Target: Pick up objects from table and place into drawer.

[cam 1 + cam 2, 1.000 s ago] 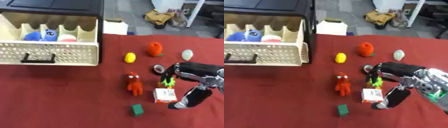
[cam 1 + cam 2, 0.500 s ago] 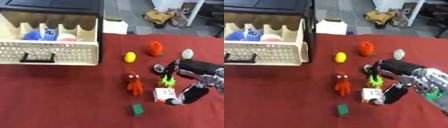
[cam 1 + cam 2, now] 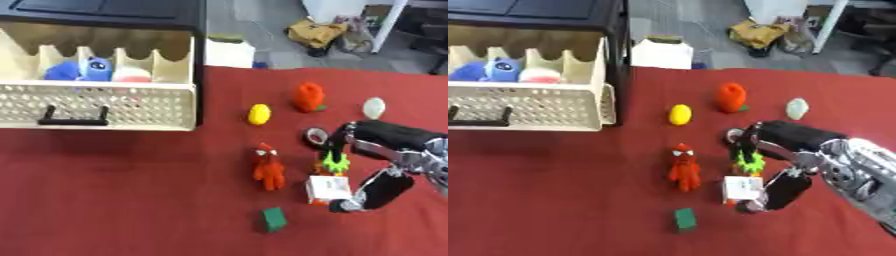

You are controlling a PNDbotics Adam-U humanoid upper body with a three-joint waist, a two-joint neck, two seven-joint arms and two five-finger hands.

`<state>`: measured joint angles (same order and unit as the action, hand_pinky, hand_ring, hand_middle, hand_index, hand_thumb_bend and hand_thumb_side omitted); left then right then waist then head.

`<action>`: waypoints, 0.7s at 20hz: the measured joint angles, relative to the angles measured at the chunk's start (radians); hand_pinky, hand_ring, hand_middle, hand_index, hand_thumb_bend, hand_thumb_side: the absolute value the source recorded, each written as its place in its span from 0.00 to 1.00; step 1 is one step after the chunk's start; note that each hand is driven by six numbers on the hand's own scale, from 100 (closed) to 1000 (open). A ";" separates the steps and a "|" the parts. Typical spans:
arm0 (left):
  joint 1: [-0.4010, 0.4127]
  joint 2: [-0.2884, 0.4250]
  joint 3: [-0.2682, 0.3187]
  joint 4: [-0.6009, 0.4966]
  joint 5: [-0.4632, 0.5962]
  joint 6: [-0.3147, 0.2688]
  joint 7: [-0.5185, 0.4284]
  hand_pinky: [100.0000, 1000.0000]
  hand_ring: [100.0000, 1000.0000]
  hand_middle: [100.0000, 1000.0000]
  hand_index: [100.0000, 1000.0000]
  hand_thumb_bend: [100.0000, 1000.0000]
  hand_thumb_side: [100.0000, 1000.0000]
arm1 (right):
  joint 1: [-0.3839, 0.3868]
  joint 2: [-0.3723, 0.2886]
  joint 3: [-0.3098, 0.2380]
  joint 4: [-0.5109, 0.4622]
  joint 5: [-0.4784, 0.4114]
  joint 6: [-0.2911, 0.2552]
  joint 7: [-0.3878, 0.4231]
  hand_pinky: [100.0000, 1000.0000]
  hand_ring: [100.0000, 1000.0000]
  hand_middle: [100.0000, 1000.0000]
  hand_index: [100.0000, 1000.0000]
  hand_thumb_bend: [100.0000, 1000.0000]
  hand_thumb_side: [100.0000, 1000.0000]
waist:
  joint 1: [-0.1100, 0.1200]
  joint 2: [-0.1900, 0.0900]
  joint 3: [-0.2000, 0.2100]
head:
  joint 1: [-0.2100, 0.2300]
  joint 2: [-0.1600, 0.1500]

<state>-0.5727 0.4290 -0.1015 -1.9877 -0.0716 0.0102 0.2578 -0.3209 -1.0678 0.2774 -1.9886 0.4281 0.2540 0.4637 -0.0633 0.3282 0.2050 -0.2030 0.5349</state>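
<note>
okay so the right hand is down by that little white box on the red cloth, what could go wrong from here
The right hand straddles a crowded spot: its fingers sit over the green spiky toy and its thumb sits beside the white box. Closing could catch both, or tip the box. The dark ring lies right by the fingers and might get knocked away. The red figure stands just left of the box; a sideways drag could topple it.

The right hand (image 3: 385, 165) hides part of the green toy (image 3: 335, 162) and the dark ring (image 3: 316, 136). The drawer (image 3: 96, 105) front hides the toys' lower halves.
</note>
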 measured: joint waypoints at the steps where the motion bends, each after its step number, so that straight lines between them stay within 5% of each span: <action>1: 0.000 0.000 0.000 0.000 0.000 0.000 0.000 0.42 0.23 0.29 0.76 0.01 1.00 | 0.000 0.000 0.000 0.000 -0.004 0.001 0.001 0.59 0.69 0.48 0.70 0.57 0.22 | -0.001 0.000 0.000 | 0.000 0.000; 14: 0.000 -0.001 0.000 0.000 0.001 0.000 -0.004 0.41 0.23 0.29 0.76 0.01 1.00 | -0.005 0.027 0.018 0.052 0.004 -0.009 -0.010 0.60 0.70 0.49 0.72 0.54 0.21 | -0.005 0.003 0.006 | -0.010 0.000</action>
<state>-0.5728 0.4281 -0.1015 -1.9877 -0.0703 0.0101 0.2541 -0.3256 -1.0410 0.2952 -1.9365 0.4324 0.2449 0.4533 -0.0678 0.3308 0.2110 -0.2134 0.5346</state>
